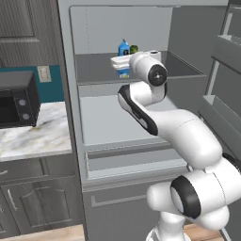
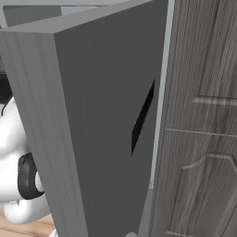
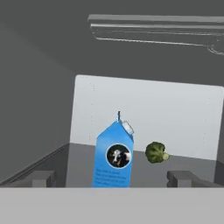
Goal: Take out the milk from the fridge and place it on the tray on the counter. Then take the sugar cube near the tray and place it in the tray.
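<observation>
The fridge (image 1: pixel 108 120) stands open, and my arm reaches in over its upper shelf (image 1: pixel 94 70). On that shelf the blue gabled milk carton (image 3: pixel 113 159) stands upright, its dark round mark facing the hand camera. In the left base view the milk (image 1: pixel 123 48) rises just behind my white hand. My gripper (image 3: pixel 113 179) is open, one dark fingertip (image 3: pixel 41 178) left of the carton and the other right of it, both apart from it. The gripper (image 1: pixel 118 63) sits at shelf height. The tray and the sugar cube are out of view.
A small green broccoli floret (image 3: pixel 156 152) lies on the shelf just right of the milk. The fridge's grey door (image 2: pixel 92 129) stands close in front of the right base camera. Left of the fridge are the marbled counter (image 1: pixel 37 134) and a black microwave (image 1: pixel 16 101).
</observation>
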